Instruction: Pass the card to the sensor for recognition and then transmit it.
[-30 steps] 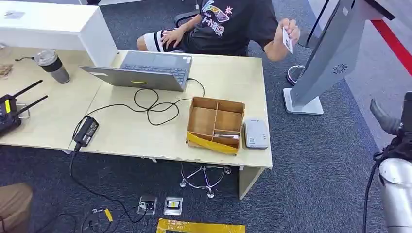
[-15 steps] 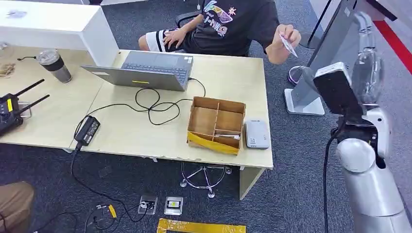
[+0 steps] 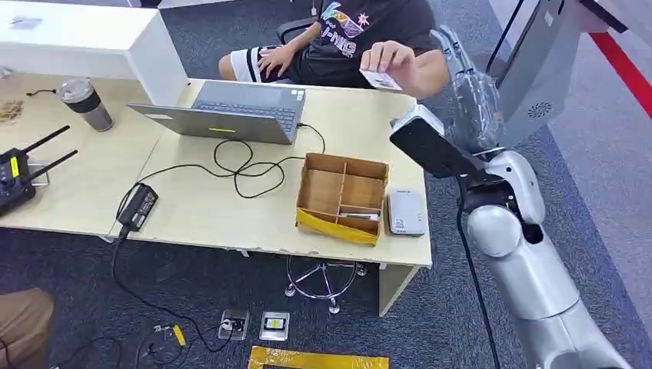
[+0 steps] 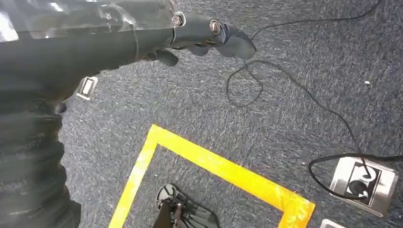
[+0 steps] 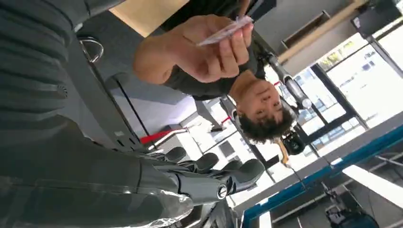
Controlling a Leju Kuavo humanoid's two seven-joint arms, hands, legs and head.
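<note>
A person seated behind the desk holds a white card point(image 3: 382, 80) out over the desk's far right edge; the right wrist view shows the card point(image 5: 223, 31) pinched in their hand point(image 5: 204, 50). My right hand point(image 3: 466, 86) is raised just right of the card, fingers straight and apart, touching nothing; its fingers point(image 5: 223, 178) hold nothing. A grey-white card sensor point(image 3: 405, 211) lies on the desk's near right corner beside a compartmented cardboard box point(image 3: 342, 196). My left hand point(image 4: 142, 38) hangs over the carpet, fingers extended and holding nothing.
On the wooden desk point(image 3: 200, 215) are a laptop point(image 3: 231, 111), looped black cable point(image 3: 238, 165), a power adapter point(image 3: 137, 206), a lidded cup point(image 3: 84, 104) and a radio point(image 3: 15, 173). A grey kiosk stand point(image 3: 523, 92) rises behind my right arm. Floor sockets point(image 3: 274, 325) and yellow tape point(image 4: 228, 171) lie below.
My right arm rose from the frame's right edge and swung left toward the person. The person brought the card down and left, over the desk's far edge.
</note>
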